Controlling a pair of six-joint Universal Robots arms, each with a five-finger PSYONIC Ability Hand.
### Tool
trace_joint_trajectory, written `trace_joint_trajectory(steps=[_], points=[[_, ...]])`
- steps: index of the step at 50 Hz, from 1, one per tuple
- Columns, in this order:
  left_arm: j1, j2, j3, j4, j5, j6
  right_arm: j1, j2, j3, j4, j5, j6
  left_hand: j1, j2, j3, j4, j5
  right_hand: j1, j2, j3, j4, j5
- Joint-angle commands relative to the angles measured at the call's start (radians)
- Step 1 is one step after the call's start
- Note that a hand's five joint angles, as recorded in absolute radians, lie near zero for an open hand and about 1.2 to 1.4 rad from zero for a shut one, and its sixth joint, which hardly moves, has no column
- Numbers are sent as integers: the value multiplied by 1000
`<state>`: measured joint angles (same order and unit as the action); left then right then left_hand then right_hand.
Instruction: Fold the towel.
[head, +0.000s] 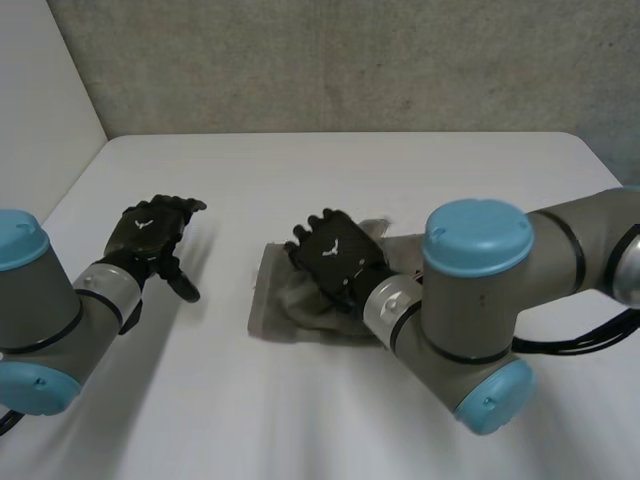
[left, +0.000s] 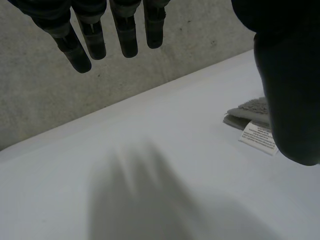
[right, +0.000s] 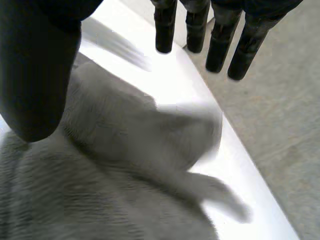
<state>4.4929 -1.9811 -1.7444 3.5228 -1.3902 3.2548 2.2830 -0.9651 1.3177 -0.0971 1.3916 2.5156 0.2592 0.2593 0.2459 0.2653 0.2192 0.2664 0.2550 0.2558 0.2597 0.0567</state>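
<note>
Head view: the left hand (head: 152, 235) is hovering over the bare white table (head: 300, 420) with its fingers relaxed. The right hand (head: 333, 255) is hanging above the grey towel (head: 290, 315), which is lying bunched mid-table. A grey wall (head: 350, 60) is standing behind.

Left wrist view: the fingers (left: 127, 35) are pointing straight, and the towel's white label (left: 259, 137) is lying beside the thumb (left: 290, 100).

Right wrist view: the fingers are pointing straight (gripping nothing) over the rumpled towel.

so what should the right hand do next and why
Probably lower the right hand onto the towel and close on a fold: its fingers are straight and hold nothing, with the cloth rumpled under its palm. The left hand is open over bare table, apart from the towel.
</note>
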Motion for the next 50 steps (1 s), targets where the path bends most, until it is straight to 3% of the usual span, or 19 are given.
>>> trace_joint_trajectory(steps=[1,3,8,21,25,29,31,32,34,36,42,50], points=[[-3,-4,3,1,0,2,-91,-72,64,8,27,45,-81,-81,-68,-87,-215,-92,-80,-81,-85,-57],[-4,-2,3,1,0,2,-225,-165,144,10,24,86,-81,-81,-68,-87,-215,-92,-80,-81,-85,-57],[-35,5,16,1,4,3,-354,-225,267,11,20,104,-81,-81,-68,-87,-215,-92,-80,-81,-85,-57],[-256,-48,95,-10,10,14,-468,-267,512,-44,-82,112,-19,-19,-6,-25,-154,-73,-61,-62,-66,-38],[-326,-128,181,-16,-1,17,-474,-265,563,-134,-89,114,-19,-19,-6,-25,-154,79,91,90,86,114],[-337,-148,210,-19,-3,20,-478,-262,578,-181,-92,121,-19,-19,-6,-25,-154,274,285,284,280,309],[-339,-151,215,-19,-9,19,-481,-253,577,-193,-91,126,-19,-19,-6,-25,-154,562,574,573,569,598],[-339,-151,215,-19,-9,19,-481,-253,577,-193,-91,126,-19,-19,-6,-25,-154,564,576,575,571,599],[-337,-151,215,-18,-15,19,-487,-251,569,-194,-80,129,-19,-19,-6,-25,-154,1029,1040,1039,1035,1064],[-337,-144,214,-19,-38,17,-494,-250,566,-193,-75,131,-22,-22,-9,-28,-157,1129,1140,1140,1136,1164],[-328,-110,206,-21,-70,9,-540,-309,539,-155,-75,111,-37,-37,-24,-43,-171,1130,1141,1141,1137,1165],[-288,-2,215,-21,-95,-18,-499,-353,387,-50,-94,101,-51,-52,-38,-58,-186,1130,1141,1141,1137,1165]])
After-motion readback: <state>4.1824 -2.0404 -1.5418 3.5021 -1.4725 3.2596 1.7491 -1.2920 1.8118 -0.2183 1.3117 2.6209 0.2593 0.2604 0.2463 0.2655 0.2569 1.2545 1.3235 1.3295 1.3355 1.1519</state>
